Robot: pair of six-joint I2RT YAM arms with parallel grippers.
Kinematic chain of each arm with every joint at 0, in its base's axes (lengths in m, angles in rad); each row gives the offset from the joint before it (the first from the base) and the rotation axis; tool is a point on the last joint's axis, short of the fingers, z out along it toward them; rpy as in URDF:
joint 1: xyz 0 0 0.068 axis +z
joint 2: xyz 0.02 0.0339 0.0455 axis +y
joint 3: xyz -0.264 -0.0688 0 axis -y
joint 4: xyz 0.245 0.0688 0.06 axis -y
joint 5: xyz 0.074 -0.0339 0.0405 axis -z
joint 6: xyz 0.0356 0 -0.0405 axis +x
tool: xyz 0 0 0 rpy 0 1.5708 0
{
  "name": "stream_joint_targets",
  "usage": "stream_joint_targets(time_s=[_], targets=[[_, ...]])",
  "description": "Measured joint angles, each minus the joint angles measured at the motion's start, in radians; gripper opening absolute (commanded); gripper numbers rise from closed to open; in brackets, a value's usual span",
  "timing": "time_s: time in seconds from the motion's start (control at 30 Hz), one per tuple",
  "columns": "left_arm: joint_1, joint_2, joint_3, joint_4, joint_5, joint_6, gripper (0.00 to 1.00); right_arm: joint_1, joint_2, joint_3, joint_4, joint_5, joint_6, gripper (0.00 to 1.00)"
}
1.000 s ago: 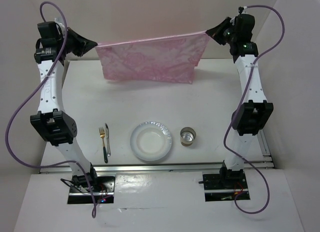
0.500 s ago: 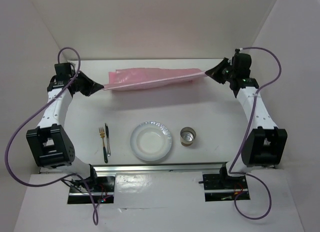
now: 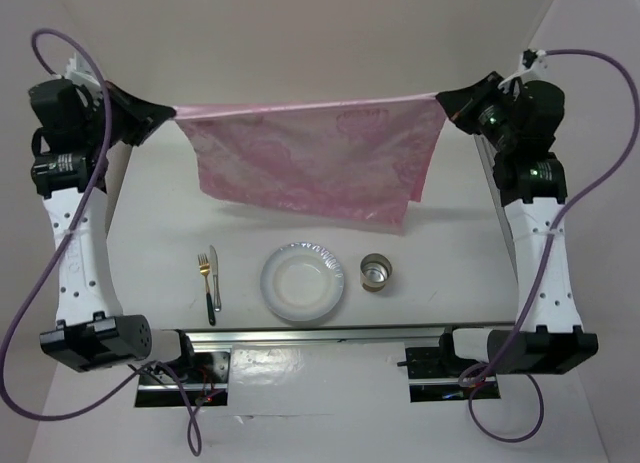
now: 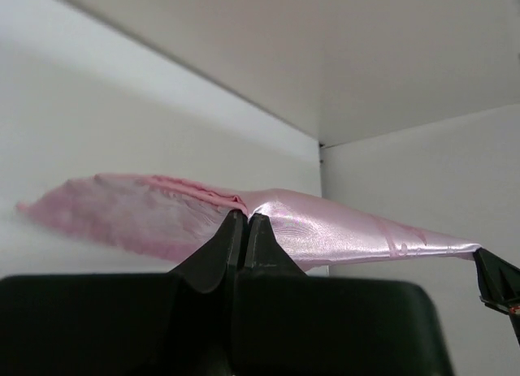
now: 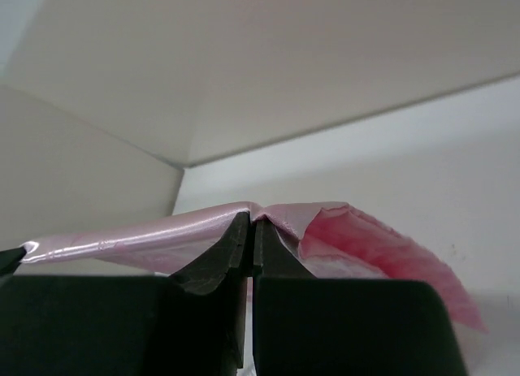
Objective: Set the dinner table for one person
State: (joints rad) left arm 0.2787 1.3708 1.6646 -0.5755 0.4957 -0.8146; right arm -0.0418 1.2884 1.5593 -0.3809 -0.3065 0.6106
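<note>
White dinner table is sitting inside a plain white-walled booth, with a metal rail running along its near edge. Left gripper and right gripper are both pinching fully closed on the top corners of the pink cloth, holding it stretched in the air above the table's far half. Fork, knife, plate and small metal cup are lying in a row near the front edge.
</note>
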Motion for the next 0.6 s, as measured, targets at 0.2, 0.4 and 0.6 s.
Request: stream_joint_targets(time_s=[0.2, 0.4, 0.6], targets=[[0.019, -0.05, 0.134, 0.016, 0.05, -0.003, 0.0, -0.002, -0.052, 0.137, 0.006, 0.023, -0.007, 0.0], [0.019, 0.051, 0.162, 0.032, 0.101, -0.032, 0.0, -0.002, 0.072, 0.22, 0.018, 0.023, -0.007, 0.0], [0.014, 0.243, 0.245, 0.036, 0.154, -0.053, 0.0, -0.001, 0.307, 0.315, 0.023, -0.01, -0.006, 0.0]])
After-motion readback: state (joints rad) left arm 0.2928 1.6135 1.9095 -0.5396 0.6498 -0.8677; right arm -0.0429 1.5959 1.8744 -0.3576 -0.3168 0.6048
